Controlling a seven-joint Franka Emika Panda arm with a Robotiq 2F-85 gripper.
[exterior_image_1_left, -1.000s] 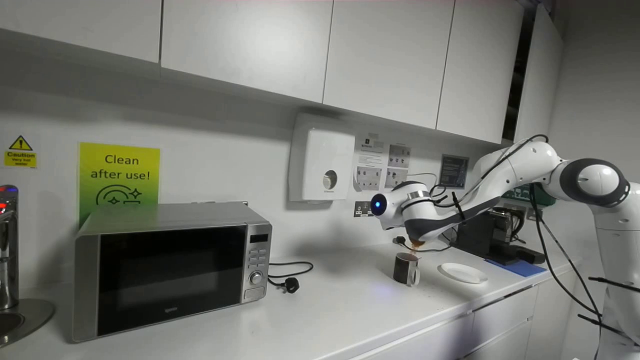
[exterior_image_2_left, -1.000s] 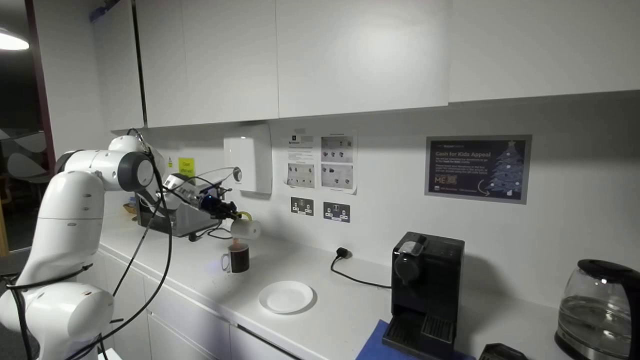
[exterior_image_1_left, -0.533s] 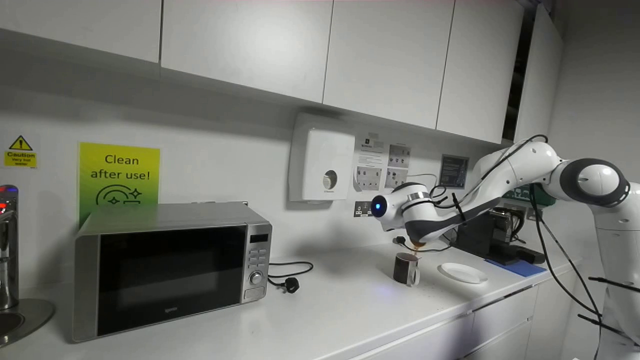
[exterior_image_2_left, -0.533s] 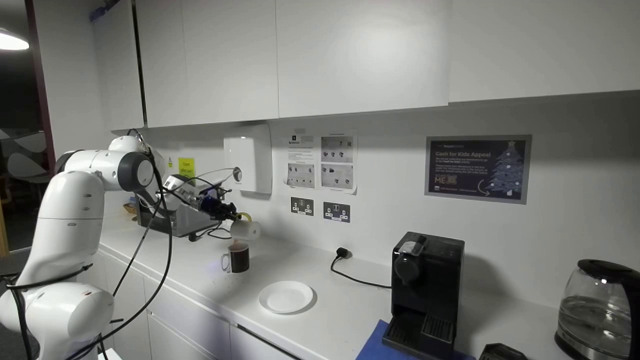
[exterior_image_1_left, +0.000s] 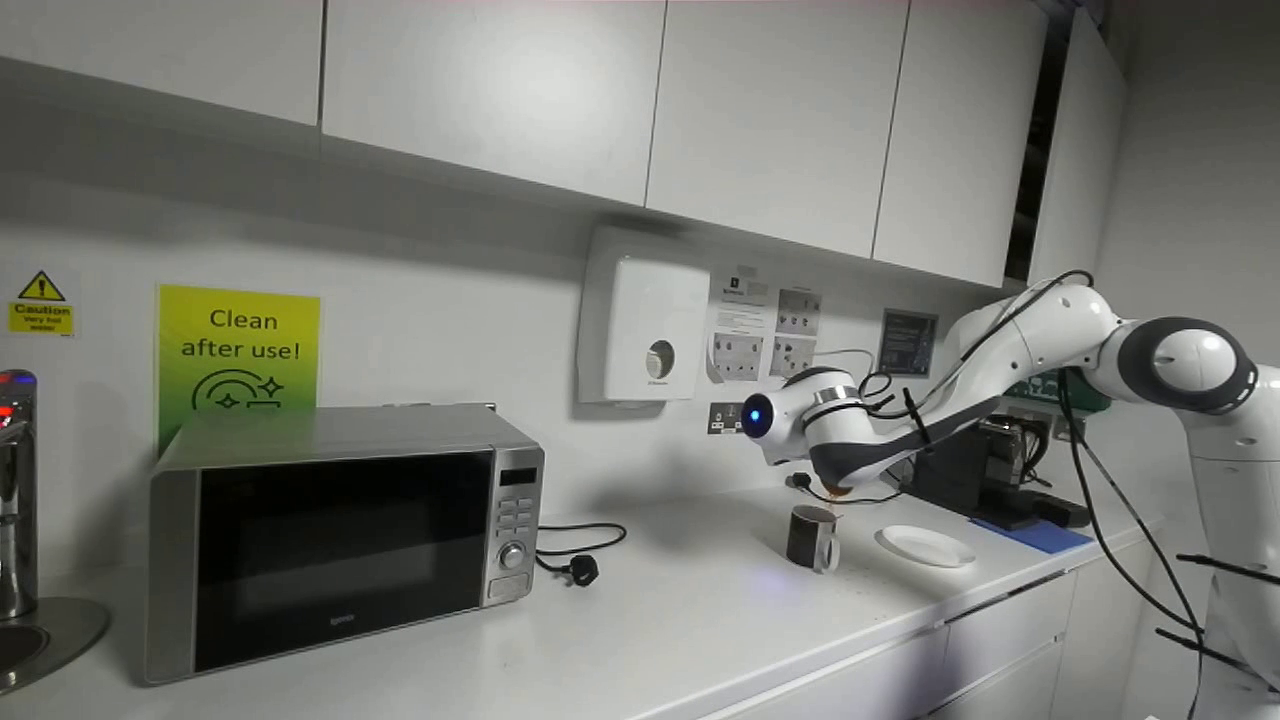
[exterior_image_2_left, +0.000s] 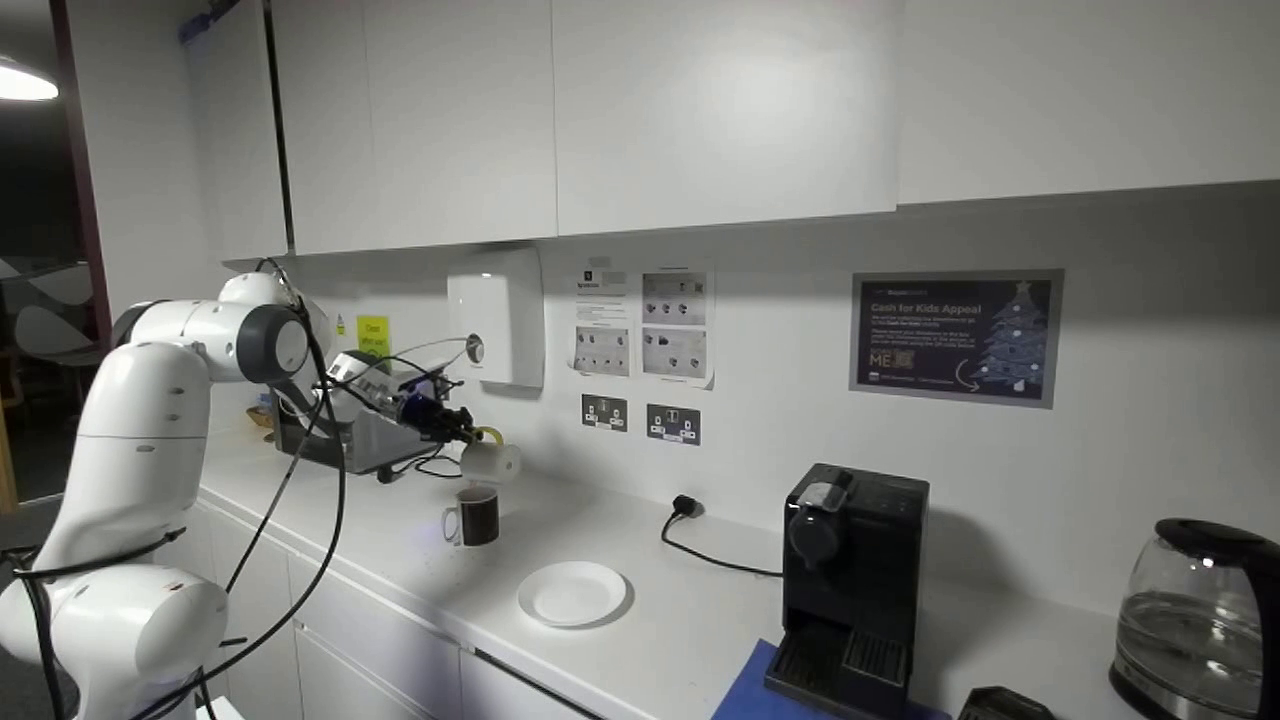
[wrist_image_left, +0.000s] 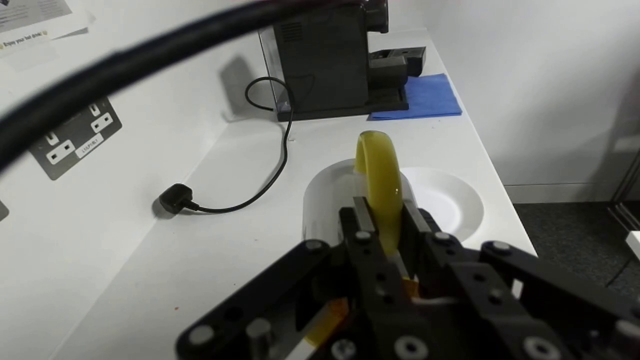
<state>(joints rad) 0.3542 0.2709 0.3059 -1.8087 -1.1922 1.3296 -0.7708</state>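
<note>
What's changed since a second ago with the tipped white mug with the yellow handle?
The reddish-brown stream above the dark mug with a pale handle looks fainter now. Nothing was grabbed or let go: the black two-fingered gripper stays shut on the curved yellow handle of the tilted white cylindrical mug. Both mugs and the round white plate look unmoved.

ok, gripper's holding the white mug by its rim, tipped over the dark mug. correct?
Not the rim: the wrist view shows the gripper shut on the yellow handle. The white mug is tipped over the dark mug, as an exterior view shows.
</note>
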